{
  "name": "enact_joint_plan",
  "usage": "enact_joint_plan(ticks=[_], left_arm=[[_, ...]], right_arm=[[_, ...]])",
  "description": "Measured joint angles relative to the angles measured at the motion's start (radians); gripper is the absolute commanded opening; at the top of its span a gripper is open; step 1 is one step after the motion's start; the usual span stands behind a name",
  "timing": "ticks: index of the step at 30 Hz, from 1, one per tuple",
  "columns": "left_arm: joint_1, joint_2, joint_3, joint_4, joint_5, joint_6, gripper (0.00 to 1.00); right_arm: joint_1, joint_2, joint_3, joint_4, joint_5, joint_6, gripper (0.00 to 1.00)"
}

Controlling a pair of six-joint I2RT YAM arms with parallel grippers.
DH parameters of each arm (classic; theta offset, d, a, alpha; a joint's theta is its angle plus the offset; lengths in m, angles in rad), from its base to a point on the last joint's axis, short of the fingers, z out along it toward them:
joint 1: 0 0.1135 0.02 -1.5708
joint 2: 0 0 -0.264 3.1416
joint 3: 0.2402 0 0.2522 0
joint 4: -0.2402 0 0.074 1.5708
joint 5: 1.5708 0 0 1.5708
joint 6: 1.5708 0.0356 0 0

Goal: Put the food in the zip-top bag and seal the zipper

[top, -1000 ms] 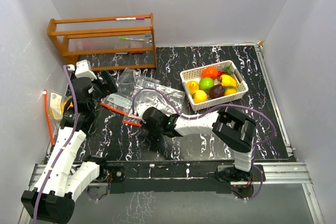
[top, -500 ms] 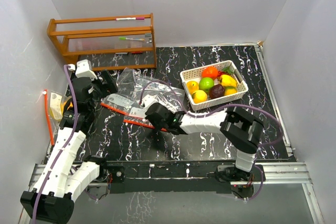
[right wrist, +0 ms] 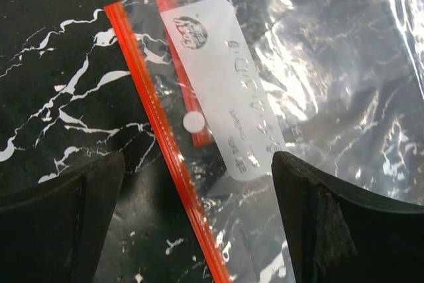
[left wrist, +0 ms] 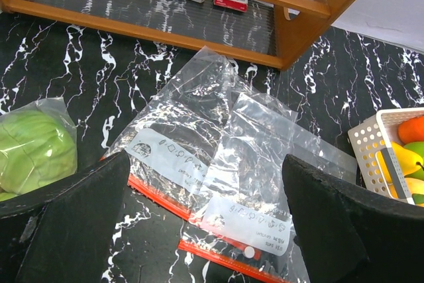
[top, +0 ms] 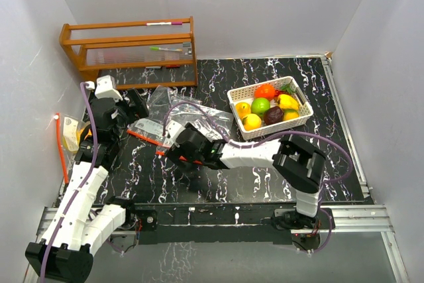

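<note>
Right gripper (right wrist: 195, 170) gapes wide, empty, over the nearer bag (right wrist: 265, 84), red zipper (right wrist: 159, 144) between its jaws; contact unclear. Left gripper (left wrist: 205, 164), equally open and empty, hangs near the left edge. Food (top: 268, 107) lies in the basket (top: 278, 128) toward the far right corner. From above, the right arm (top: 248, 154) hides part of that bag.

The right arm (top: 252, 154) stretches low and leftward, away from the basket (top: 299, 120). The right gripper (top: 173, 145) points down with fingers spread wide; whether its tips touch down is hard to tell. The left arm (top: 86, 177) stands far left of the basket, and the left gripper (top: 134, 105) is likewise spread wide.
</note>
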Motion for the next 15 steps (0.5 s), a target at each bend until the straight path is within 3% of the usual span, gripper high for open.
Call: enact_joint_plan(ticks=[15], left_arm=[[0.0,-0.002,0.0,0.0,-0.005,0.001,0.97]], right_arm=[[0.01,0.198,0.178,-0.082,0.003,-0.091,1.0]])
